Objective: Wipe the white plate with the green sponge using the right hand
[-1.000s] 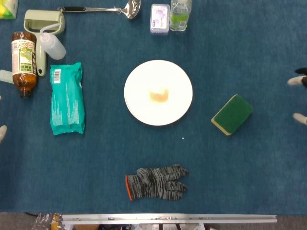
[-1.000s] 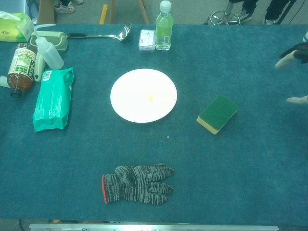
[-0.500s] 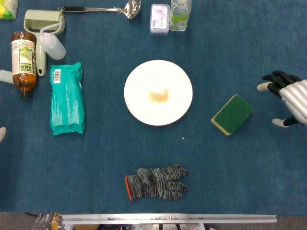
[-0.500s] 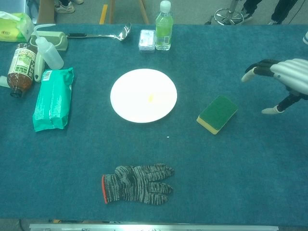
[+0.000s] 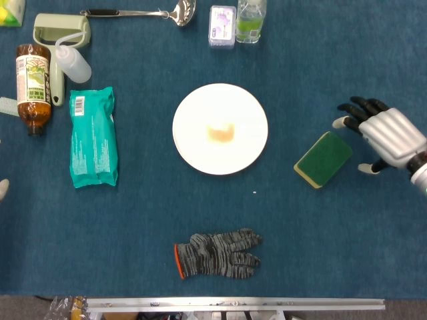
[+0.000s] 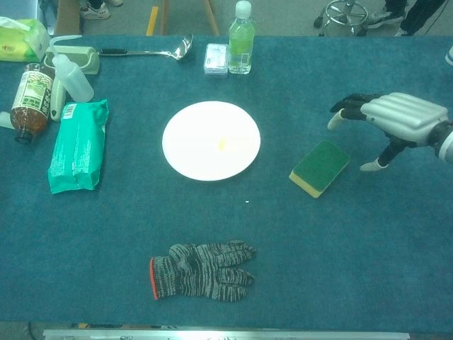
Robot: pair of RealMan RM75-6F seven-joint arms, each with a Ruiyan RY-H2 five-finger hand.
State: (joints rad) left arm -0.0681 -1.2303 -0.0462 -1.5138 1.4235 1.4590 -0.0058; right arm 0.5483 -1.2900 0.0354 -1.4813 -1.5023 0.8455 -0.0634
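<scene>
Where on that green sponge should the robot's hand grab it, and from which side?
Probably across its two long edges, coming down from above on the right. The green sponge lies flat on the table, green face up, yellow layer underneath, turned at a slant, so only its thin sides give fingers purchase. The right hand hovers open just right of it, fingers spread, not touching. The white plate sits well clear to its left.

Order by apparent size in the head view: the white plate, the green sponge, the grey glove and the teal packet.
1. white plate
2. teal packet
3. grey glove
4. green sponge
The packet and the glove look fairly close in area.
</scene>
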